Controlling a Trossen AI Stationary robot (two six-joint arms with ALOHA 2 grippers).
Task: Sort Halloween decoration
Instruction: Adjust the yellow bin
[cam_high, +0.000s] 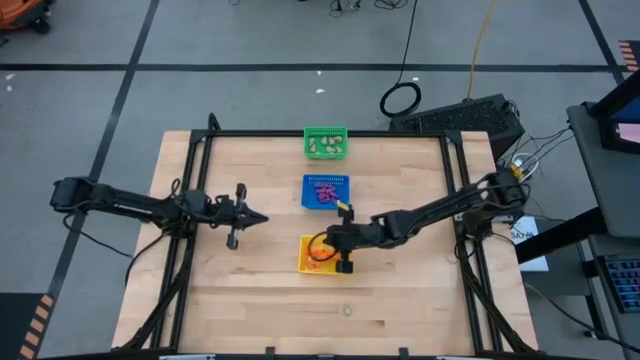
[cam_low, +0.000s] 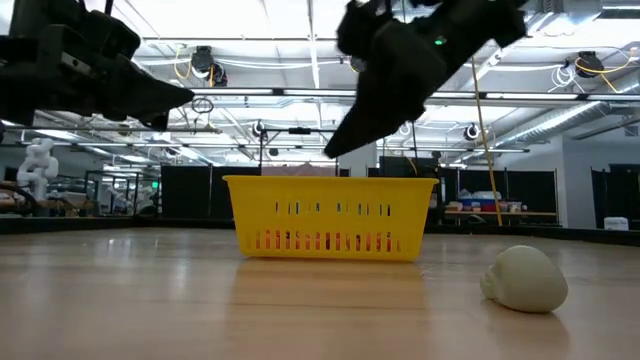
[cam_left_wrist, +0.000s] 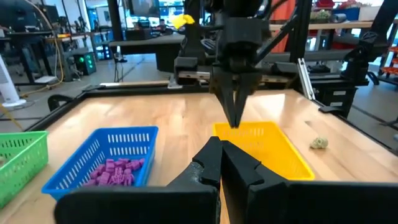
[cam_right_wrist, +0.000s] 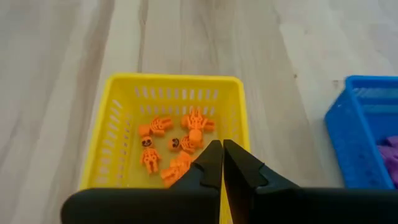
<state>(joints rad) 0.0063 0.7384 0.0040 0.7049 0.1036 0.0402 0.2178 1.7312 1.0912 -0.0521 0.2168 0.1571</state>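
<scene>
From above, a pale wooden worktop (cam_high: 250, 290) carries three small square plastic mesh baskets in a line: a green basket (cam_high: 326, 143) holding pale beige-green trinkets (cam_high: 326, 146), a blue basket (cam_high: 327, 191) holding purple trinkets (cam_high: 325, 192), and a yellow basket (cam_high: 318, 254) holding orange trinkets (cam_high: 318, 256). The right gripper (cam_high: 322, 239) hangs over the yellow basket, its jaws together and holding nothing. The left gripper (cam_high: 262, 218) waits well apart on the left side, jaws also together. One pale loose trinket (cam_high: 348, 311) lies alone on the bare wood near the front edge.

At table height, the yellow basket stands in the middle with the right gripper (cam_low: 335, 150) above it; the pale loose trinket (cam_low: 525, 279) sits nearer the camera.

The left wrist view shows the left gripper's closed tips (cam_left_wrist: 221, 148), the blue basket (cam_left_wrist: 93, 163) with purple trinkets (cam_left_wrist: 115, 172), and the right gripper (cam_left_wrist: 237, 119) pointing down at the yellow basket (cam_left_wrist: 273, 149).

The right wrist view looks down past closed tips (cam_right_wrist: 222, 147) onto orange trinkets (cam_right_wrist: 174, 142) scattered inside the yellow basket (cam_right_wrist: 109, 130).
</scene>
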